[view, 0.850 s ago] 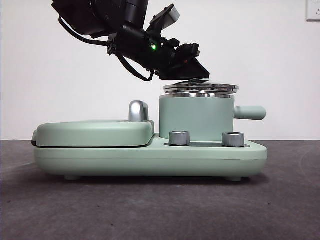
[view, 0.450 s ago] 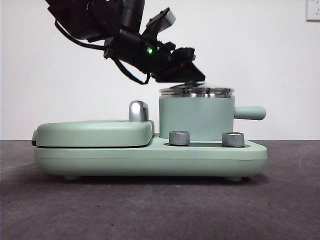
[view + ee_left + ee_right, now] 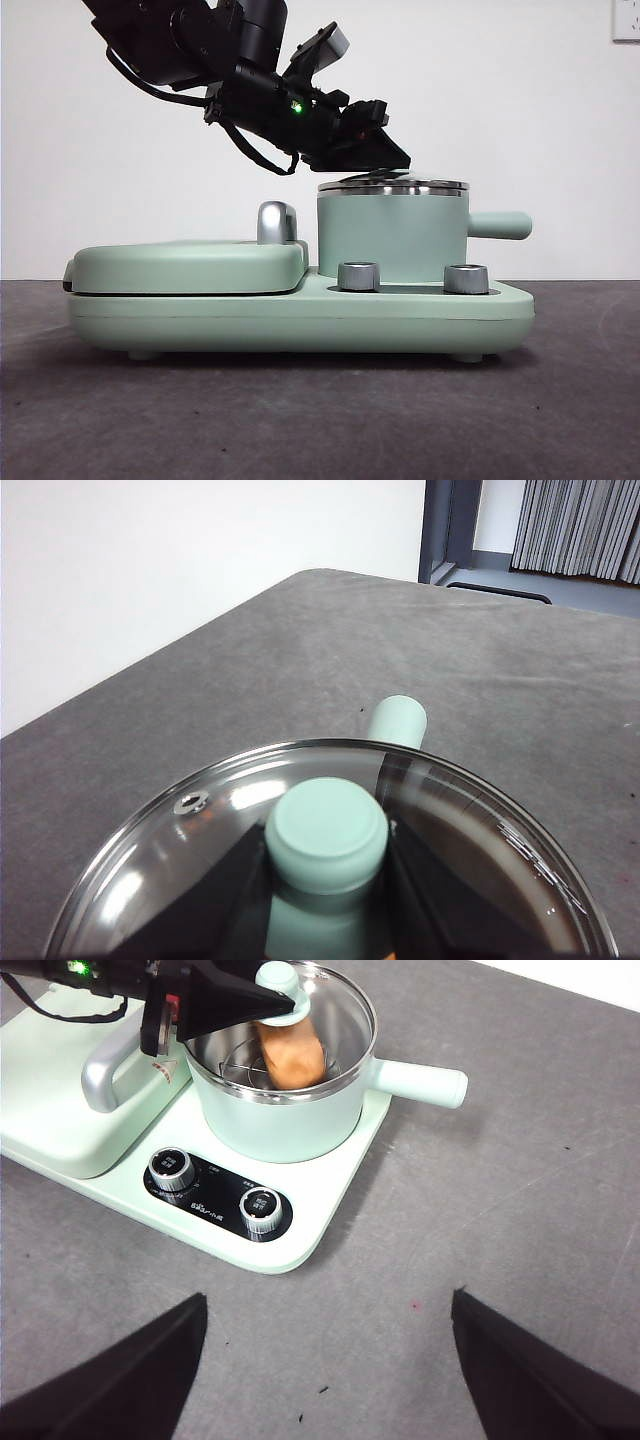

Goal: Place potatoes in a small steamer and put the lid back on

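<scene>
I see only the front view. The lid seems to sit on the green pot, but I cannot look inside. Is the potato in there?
Observer: Yes. The right wrist view shows the potato inside the small steamer, under the glass lid.
Operator: Which arm holds the lid?
Observer: The left end effector; its jaws flank the mint knob on both sides.
Operator: And the other arm?
Observer: The right end effector is open, above the table in front of the dials.
</scene>
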`<state>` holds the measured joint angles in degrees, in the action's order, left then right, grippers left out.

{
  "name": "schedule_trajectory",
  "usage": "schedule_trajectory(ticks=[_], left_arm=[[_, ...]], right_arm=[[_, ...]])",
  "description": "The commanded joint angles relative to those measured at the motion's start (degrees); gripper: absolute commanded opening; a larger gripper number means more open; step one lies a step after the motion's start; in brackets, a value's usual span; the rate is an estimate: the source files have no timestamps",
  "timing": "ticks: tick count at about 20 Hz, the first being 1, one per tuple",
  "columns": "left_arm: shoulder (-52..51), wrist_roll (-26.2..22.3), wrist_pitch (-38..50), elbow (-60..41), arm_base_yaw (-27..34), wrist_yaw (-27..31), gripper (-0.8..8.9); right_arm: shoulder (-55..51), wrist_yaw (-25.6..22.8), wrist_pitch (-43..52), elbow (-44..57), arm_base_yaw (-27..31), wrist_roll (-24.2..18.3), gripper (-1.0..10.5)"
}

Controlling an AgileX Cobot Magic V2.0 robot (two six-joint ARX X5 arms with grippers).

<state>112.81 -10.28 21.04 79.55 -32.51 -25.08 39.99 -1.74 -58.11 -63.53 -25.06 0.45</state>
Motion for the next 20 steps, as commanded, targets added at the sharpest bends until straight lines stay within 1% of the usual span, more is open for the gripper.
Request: schedule_trajectory(ticks=[1, 3, 5, 6, 7, 9, 13, 16, 18, 19, 20], left_arm=[[1.14, 0.0, 1.18, 0.59, -0.11, -0.48, 0.89], [1.11, 0.04, 1.75, 0.59, -0.13, -0.48, 2.3], [1.09, 0.48, 2.56, 0.59, -0.13, -0.46, 3.29], [0.7, 1.64, 3.02, 0.59, -0.11, -0.46, 3.9], [-0.07, 2.89, 2.97, 0.59, 0.0, -0.46, 4.15], [-3.41, 5.38, 0.76, 0.59, 0.44, -0.46, 4.15], [-16.33, 6.03, -15.37, 0.59, 3.3, -0.48, 4.09], [-27.56, 6.69, -31.87, 0.59, 7.8, -0.46, 4.05], [-34.62, 5.49, -42.8, 0.17, 10.84, -0.46, 4.05], [-38.4, 4.24, -46.62, -0.72, 12.02, -0.46, 4.05], [-42.45, 3.72, -48.68, -2.49, 13.09, -0.46, 4.04]], right_arm=[[0.39, -0.22, 0.17, -0.52, -0.26, 0.7, 3.8], [0.39, -0.22, 0.17, -0.52, -0.26, 0.68, 3.8], [0.39, -0.2, 0.15, -0.52, -0.26, 0.68, 3.8], [0.39, -0.2, 0.15, -0.52, -0.26, 0.68, 3.8], [0.39, -0.2, 0.15, -0.52, -0.26, 0.66, 3.8], [0.39, -0.2, 0.17, -0.52, -0.26, 0.63, 3.8], [0.39, -0.22, 0.26, -0.52, -0.26, 0.63, 3.8], [0.42, 0.24, 0.35, -0.52, -0.26, 0.61, 3.8], [0.39, 0.26, 0.63, -0.52, -0.31, 0.39, 3.8], [0.39, 0.26, 0.76, -0.52, -0.31, 0.37, 3.8], [0.39, 0.35, 0.92, -0.52, -0.31, 0.37, 3.8]])
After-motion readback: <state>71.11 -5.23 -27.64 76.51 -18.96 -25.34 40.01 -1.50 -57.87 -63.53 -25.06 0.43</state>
